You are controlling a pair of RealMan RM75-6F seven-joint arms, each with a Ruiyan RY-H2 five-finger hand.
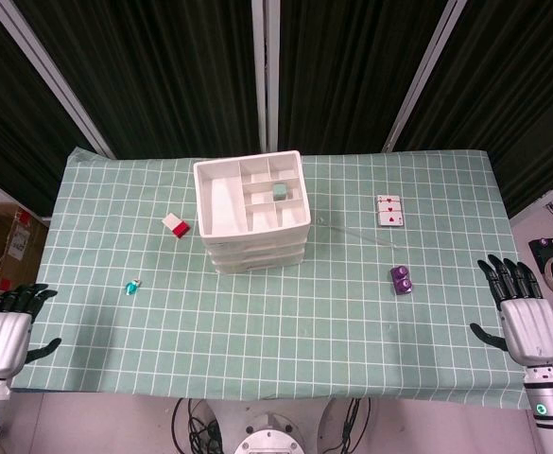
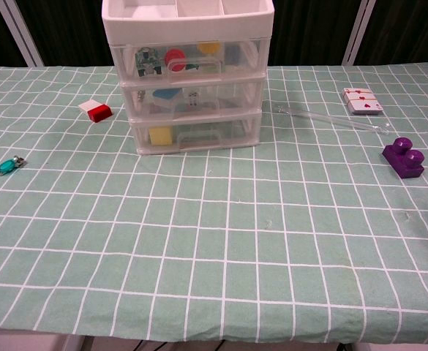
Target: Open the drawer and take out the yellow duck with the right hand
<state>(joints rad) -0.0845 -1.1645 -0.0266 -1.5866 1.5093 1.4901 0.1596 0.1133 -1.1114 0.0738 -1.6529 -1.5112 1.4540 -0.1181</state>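
A white three-drawer cabinet [image 1: 252, 213] [image 2: 190, 73] stands at the table's middle back, all its drawers closed. Through the clear front of the bottom drawer [image 2: 196, 135] a yellow thing [image 2: 160, 135] shows at the left; it looks like a square block. Another yellow piece [image 2: 209, 47] lies in the top drawer. My right hand [image 1: 522, 317] rests at the table's right edge, fingers apart, holding nothing. My left hand [image 1: 7, 326] lies at the left edge, also with fingers apart and empty. Neither hand appears in the chest view.
A purple block [image 1: 402, 279] [image 2: 403, 157], a stack of playing cards [image 1: 389, 210] [image 2: 361, 101] and a clear rod [image 2: 331, 118] lie right of the cabinet. A red-and-white block [image 1: 176, 225] [image 2: 96, 110] and a small teal object [image 1: 131, 286] [image 2: 9, 166] lie to its left.
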